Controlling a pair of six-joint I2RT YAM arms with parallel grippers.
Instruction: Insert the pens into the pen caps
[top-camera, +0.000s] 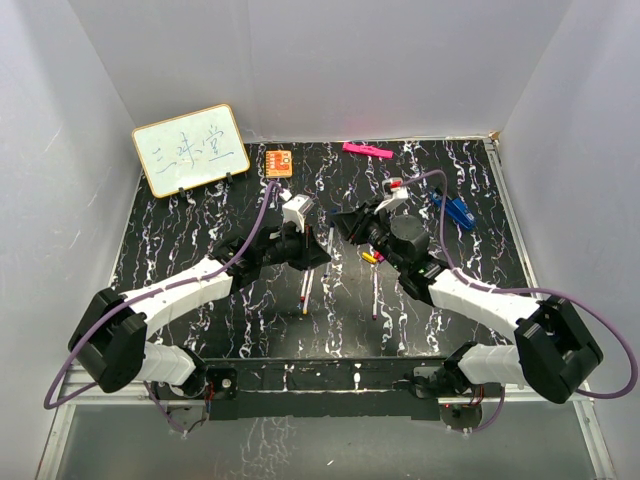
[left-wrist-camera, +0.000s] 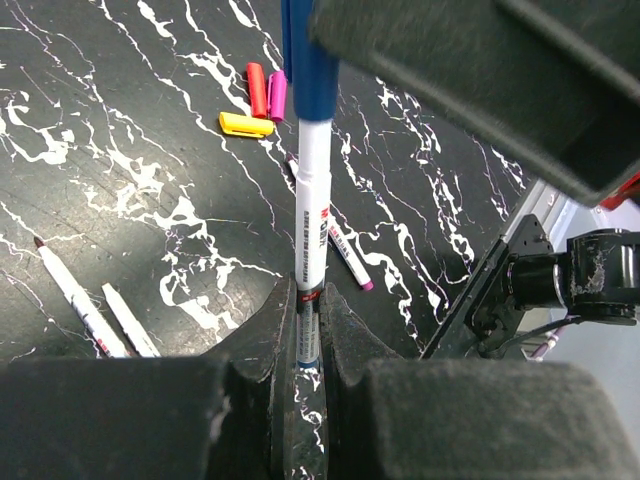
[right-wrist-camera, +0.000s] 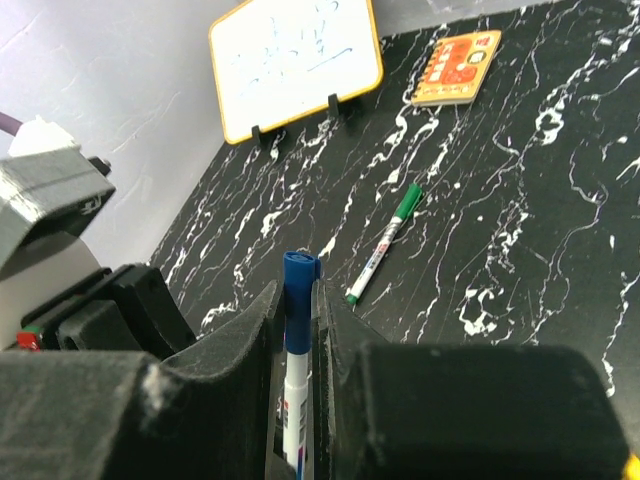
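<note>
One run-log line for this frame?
left gripper: shut on pen | right gripper: shut on blue cap | yellow cap: loose on table

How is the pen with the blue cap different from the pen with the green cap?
The blue-capped pen is up off the table, pinched at one end by the left gripper and at its cap end by the right gripper. The green-capped pen lies flat on the table with nothing touching it. One cap is blue, the other green. Both pens have white barrels and both wear their caps.
</note>
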